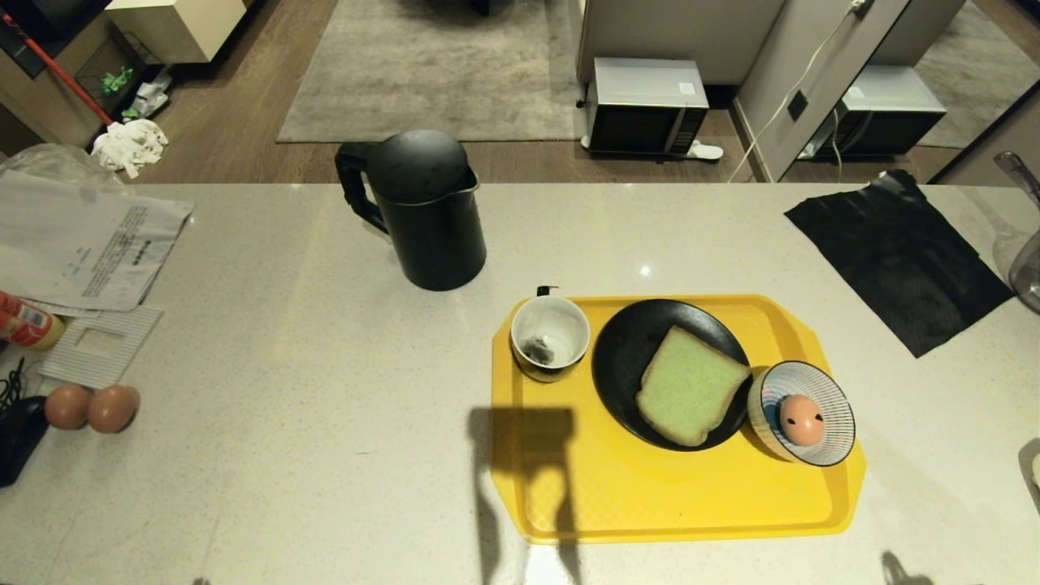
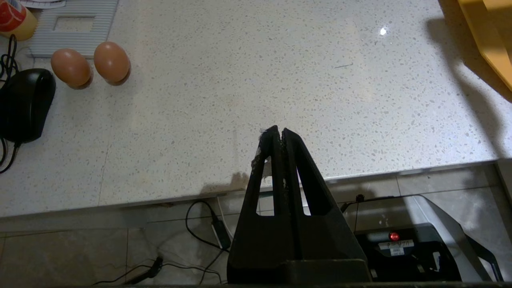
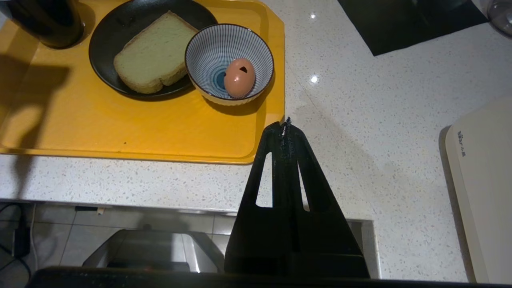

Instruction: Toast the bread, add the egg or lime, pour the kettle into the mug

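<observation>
From the head camera I see a yellow tray on the pale speckled bench, and neither arm shows in that view. On the tray, a black plate carries the bread, a greenish slice lying flat; its right rim touches a striped bowl with the egg inside, dark spots showing on the shell. Left of the plate stands the mug, white inside with something small and dark at the bottom. The kettle stands upright on the bench behind the tray and to its left, lid on, handle pointing left, apart from the tray. At the far left of the bench lie two plain brown eggs, touching each other, beside papers and a black device. A black mat lies at the right. I see no lime in any view. My left claw hangs over the bench's near edge with its tips pressed together and nothing between them, well apart from the brown eggs. My right claw is likewise pressed together and empty, hanging just beside the tray's near right corner, near the bowl. A cream-coloured appliance sits at the edge of the right wrist view.
</observation>
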`<state>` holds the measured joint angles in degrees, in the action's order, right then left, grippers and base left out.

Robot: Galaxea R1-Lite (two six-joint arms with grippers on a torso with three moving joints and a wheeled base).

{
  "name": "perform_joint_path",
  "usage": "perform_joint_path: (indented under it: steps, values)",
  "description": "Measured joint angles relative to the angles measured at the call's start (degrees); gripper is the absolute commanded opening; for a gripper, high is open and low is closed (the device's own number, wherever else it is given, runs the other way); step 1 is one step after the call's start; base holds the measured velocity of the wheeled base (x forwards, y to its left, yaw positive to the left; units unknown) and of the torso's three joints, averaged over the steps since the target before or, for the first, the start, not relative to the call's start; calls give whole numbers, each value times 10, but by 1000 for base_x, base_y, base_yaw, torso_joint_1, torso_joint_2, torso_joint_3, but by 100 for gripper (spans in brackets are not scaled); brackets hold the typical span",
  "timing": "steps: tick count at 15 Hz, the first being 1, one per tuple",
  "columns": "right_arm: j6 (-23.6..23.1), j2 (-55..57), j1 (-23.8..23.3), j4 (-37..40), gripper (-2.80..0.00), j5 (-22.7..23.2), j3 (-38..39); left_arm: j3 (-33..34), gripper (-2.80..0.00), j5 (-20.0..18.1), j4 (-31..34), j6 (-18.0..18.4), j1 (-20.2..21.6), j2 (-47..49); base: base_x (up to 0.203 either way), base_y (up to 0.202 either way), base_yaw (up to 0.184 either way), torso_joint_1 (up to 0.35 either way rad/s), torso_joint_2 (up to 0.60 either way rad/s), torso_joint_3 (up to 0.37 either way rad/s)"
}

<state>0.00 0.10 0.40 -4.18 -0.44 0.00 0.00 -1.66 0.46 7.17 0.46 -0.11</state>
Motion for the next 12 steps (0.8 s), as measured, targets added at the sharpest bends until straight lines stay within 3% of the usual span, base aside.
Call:
perform_joint_path:
  steps: [12]
  values:
    - [2, 0, 0, 0, -280, -1, 0, 0, -280, 0, 0, 0, 0, 0, 0, 0, 0, -61, 123, 62]
